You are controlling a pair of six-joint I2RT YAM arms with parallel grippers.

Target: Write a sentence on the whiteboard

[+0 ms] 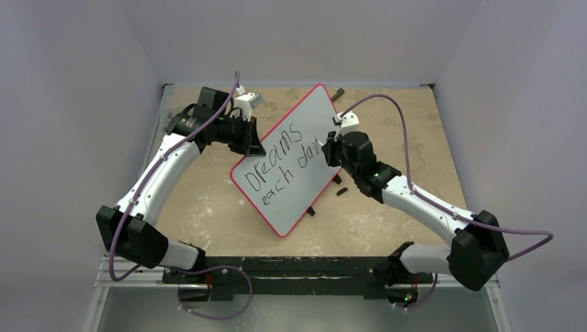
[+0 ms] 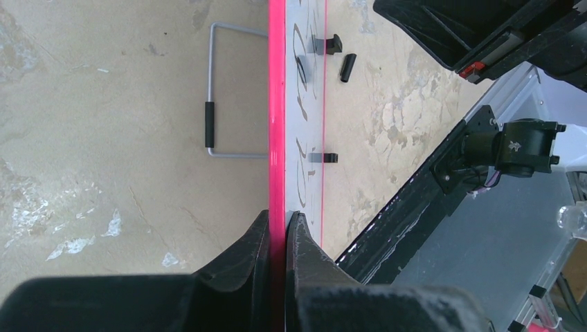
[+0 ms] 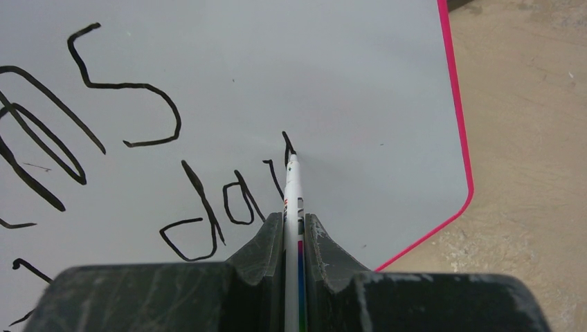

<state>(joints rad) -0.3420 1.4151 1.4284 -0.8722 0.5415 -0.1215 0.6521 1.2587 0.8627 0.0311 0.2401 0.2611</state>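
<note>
Centrally on the bench [image 1: 208,207] sits the whiteboard [image 1: 313,111], turned diagonally so one rounded corner points far and another near. The sentence [image 1: 284,166] runs across it in black slanted letters on two lines: "Dreams" above, and below it "each da" plus the first strokes of a further letter. The lettering fills the board's middle and left part; its far-right area is bare white.

A white marker [image 3: 293,187] stands with its black tip on that last letter. The right claw [image 3: 293,225] is narrowed around the marker's barrel, one finger on each side. It hangs over the board's right side.

The left claw [image 2: 278,223] is pinched tight on the whiteboard's pink-red rim at its far-left edge. One finger lies on the written face and the other on the back.

Two small black clips [image 2: 325,45] sit on the board's opposite rim, and a loose black piece [image 2: 347,66] lies on the bench just beside them. A grey wire loop [image 2: 210,124] with a black sleeve rests behind the board.
</note>
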